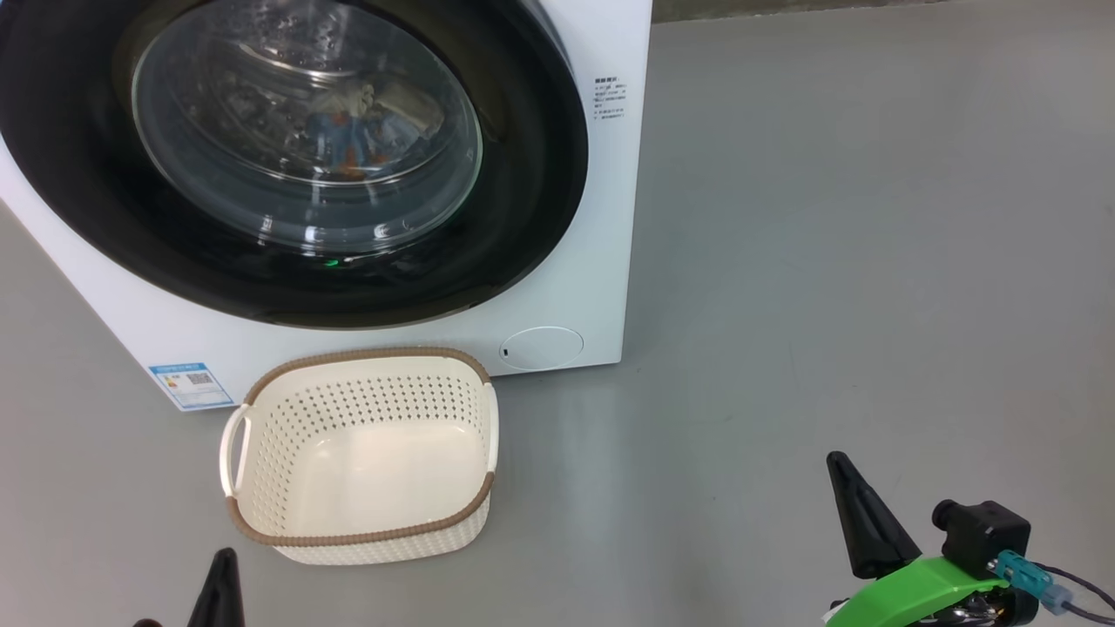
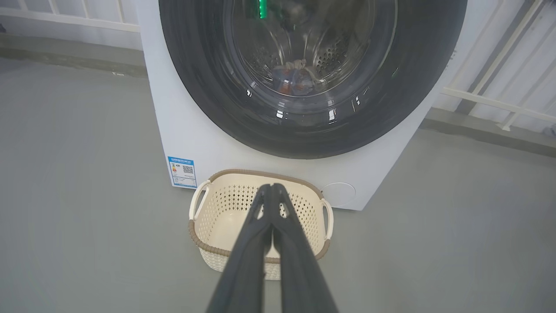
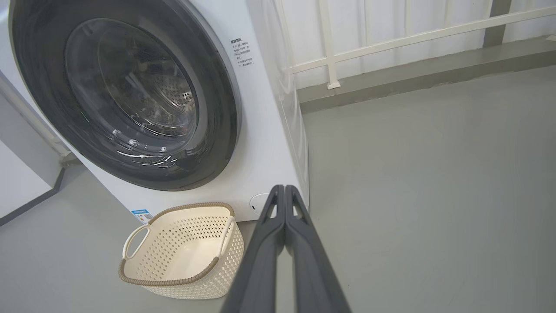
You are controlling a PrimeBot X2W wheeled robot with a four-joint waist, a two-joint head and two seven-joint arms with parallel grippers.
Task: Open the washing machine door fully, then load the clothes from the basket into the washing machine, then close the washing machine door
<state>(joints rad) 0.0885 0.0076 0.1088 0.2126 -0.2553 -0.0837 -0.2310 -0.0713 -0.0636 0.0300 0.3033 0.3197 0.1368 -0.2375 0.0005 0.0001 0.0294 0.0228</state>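
Note:
The white washing machine (image 1: 601, 226) (image 2: 191, 143) (image 3: 260, 143) stands on the grey floor with its round black door (image 1: 78, 174) (image 2: 208, 87) (image 3: 217, 108) shut flat against the front. Through the glass I see the clothes (image 1: 353, 139) (image 2: 295, 80), blue with orange, lying in the drum. The cream basket (image 1: 261, 514) (image 2: 208, 248) (image 3: 226, 248) sits on the floor before the machine with nothing in it. My left gripper (image 1: 222, 557) (image 2: 273, 188) is shut, low at the front left. My right gripper (image 1: 838, 460) (image 3: 284, 188) is shut at the lower right, holding nothing.
A blue label sticker (image 1: 190, 385) (image 2: 182, 171) and a round white flap (image 1: 542, 347) (image 2: 339, 194) mark the machine's lower front. Grey floor (image 1: 871, 261) stretches to the right. A white railing (image 3: 391, 41) runs along the wall behind.

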